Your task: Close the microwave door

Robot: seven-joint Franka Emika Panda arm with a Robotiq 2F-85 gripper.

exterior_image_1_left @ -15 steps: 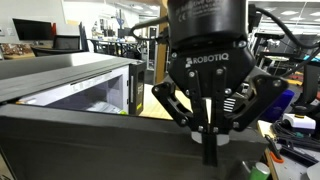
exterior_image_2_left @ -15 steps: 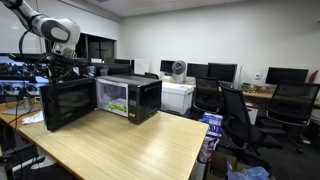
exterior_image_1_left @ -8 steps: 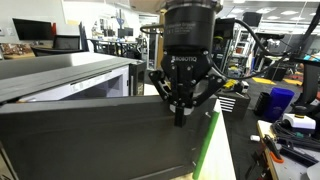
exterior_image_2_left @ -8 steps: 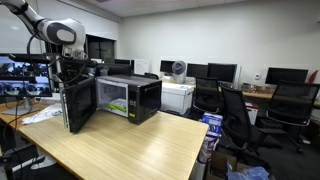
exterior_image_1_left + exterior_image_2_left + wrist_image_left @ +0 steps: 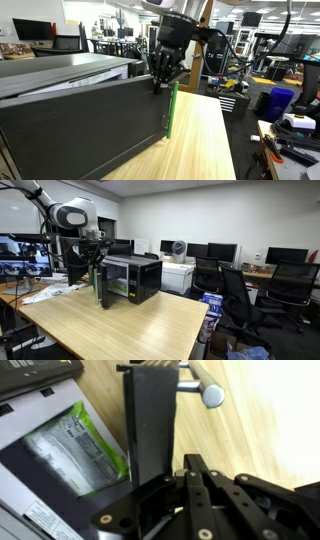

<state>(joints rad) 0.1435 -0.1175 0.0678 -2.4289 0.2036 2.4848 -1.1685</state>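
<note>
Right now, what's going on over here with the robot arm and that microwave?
The robot arm has its gripper at the top free corner of the microwave door, apparently to swing it shut. The door is not yet closed: it stands partly open, with its green strip clear of the microwave. The wrist view shows a greenish packet lying inside the cavity. Whether the fingers grip the door or only press on it is hard to tell.

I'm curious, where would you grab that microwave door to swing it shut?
Probably at its top free corner, by the green strip, coming from above: the door is a thin upright panel standing ajar, so its top edge can be pinched there.
</note>
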